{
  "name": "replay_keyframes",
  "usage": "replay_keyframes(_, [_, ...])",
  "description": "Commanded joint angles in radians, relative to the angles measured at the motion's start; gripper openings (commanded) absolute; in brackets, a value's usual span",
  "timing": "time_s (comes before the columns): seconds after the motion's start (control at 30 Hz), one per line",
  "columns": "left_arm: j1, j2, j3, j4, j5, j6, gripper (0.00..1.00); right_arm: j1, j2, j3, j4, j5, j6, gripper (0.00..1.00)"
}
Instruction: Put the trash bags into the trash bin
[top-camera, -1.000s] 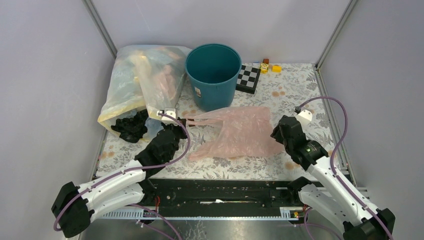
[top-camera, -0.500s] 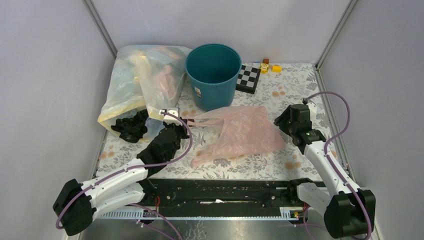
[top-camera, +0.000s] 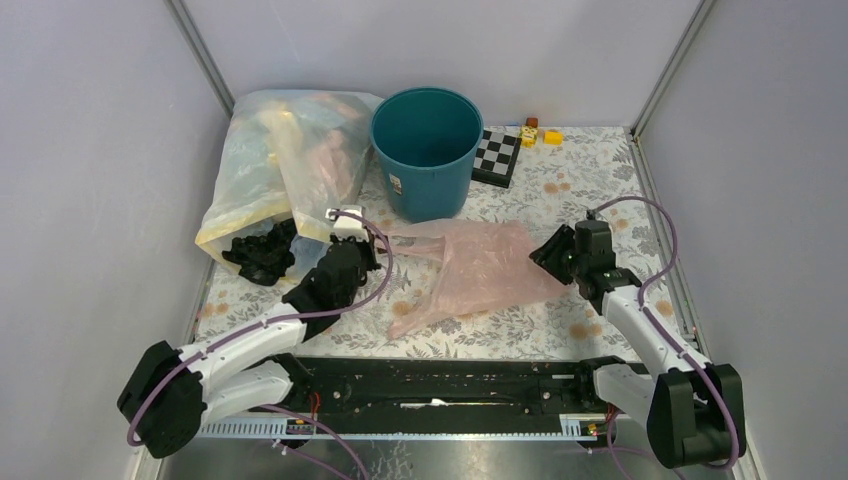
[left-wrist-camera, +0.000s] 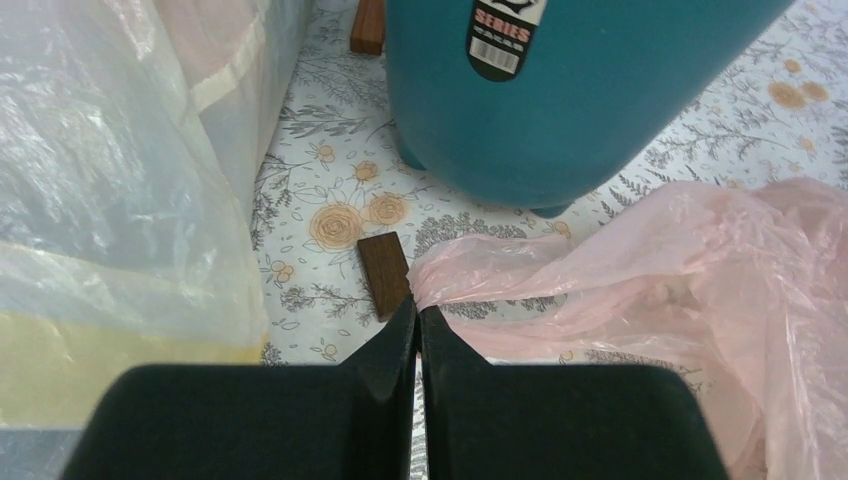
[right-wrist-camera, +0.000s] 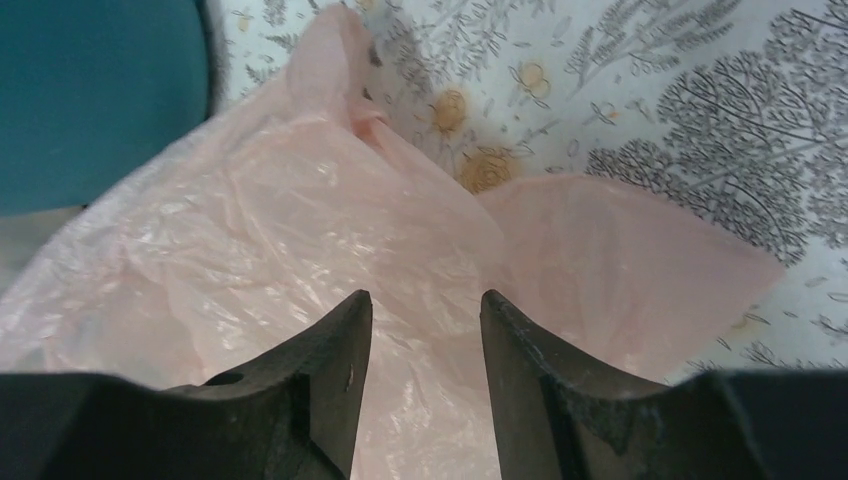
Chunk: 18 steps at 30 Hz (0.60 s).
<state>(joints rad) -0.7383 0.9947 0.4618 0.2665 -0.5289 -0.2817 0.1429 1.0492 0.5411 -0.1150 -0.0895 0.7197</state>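
The teal-blue trash bin (top-camera: 425, 150) stands upright at the back centre, its white label facing me; it also shows in the left wrist view (left-wrist-camera: 560, 110). A pink trash bag (top-camera: 480, 265) lies flat in front of it. My left gripper (top-camera: 365, 252) is shut, pinching the bag's drawn-out left corner at its tips (left-wrist-camera: 416, 305). My right gripper (top-camera: 545, 255) is open at the bag's right edge, its jaws (right-wrist-camera: 425, 300) spread just above the pink plastic (right-wrist-camera: 300, 220).
Large clear-yellow filled bags (top-camera: 280, 170) lean at the back left, with a crumpled black bag (top-camera: 262, 255) before them. A small brown block (left-wrist-camera: 384, 272) lies by my left fingertips. A checkerboard (top-camera: 497, 155) and small yellow toys (top-camera: 540, 133) sit right of the bin.
My right gripper has swung down and left onto the bag's right edge. My left gripper has moved a little toward the bin. The pink bag has bunched narrower.
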Motion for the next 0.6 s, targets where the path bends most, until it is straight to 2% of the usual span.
replay_keyframes(0.0, [0.055, 0.02, 0.065, 0.003, 0.041, -0.036, 0.0, -0.005, -0.061, 0.012, -0.025, 0.11, -0.058, 0.52])
replay_keyframes(0.1, [0.096, 0.045, 0.076, 0.0, 0.069, -0.058, 0.0, -0.005, -0.066, 0.046, -0.08, 0.296, -0.076, 0.53])
replay_keyframes(0.2, [0.131, 0.088, 0.093, 0.005, 0.101, -0.076, 0.0, -0.007, -0.01, 0.08, -0.102, 0.39, -0.075, 0.52])
replay_keyframes(0.27, [0.145, 0.117, 0.108, 0.009, 0.114, -0.08, 0.0, -0.005, 0.056, 0.097, -0.1, 0.339, -0.083, 0.52])
replay_keyframes(0.4, [0.162, 0.178, 0.14, 0.02, 0.146, -0.083, 0.0, -0.005, 0.166, 0.086, -0.058, 0.143, -0.118, 0.48])
replay_keyframes(0.57, [0.192, 0.237, 0.158, 0.042, 0.177, -0.079, 0.0, 0.045, 0.101, 0.018, -0.004, -0.074, -0.108, 0.45])
